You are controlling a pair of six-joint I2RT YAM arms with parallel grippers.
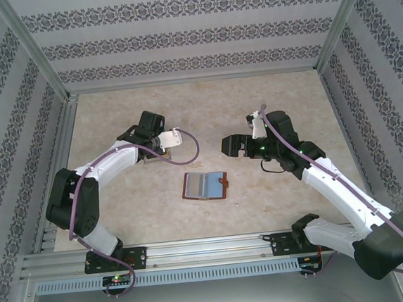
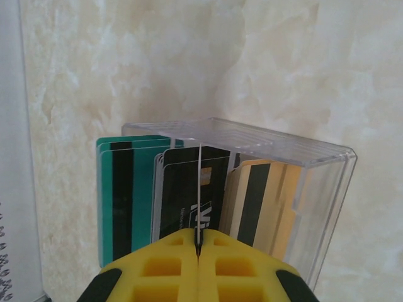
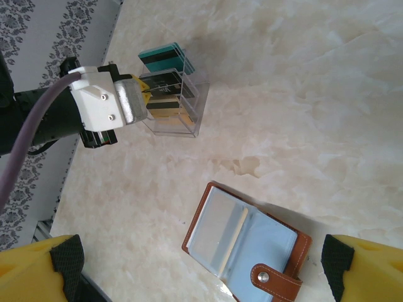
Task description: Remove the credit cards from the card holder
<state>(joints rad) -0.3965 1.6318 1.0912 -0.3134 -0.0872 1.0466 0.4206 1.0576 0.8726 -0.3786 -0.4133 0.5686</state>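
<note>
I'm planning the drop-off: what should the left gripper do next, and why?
Probably lower a little and open the left gripper: it is shut on a thin card, held edge-on just above the clear box where other cards stand.

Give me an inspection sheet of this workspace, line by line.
Surface: pale marble-look table top.
Job's things: card holder lies open and flat; black card and tan card stand in a clear box, teal card at its back end.
Clutter: nothing seen.
Grippers: left gripper shut on a thin card seen edge-on, over the box; right gripper open, holding nothing, apart from the card holder.
Cables: purple cable along each arm, off the cards.
Surroundings: patterned walls, metal frame rail.
</note>
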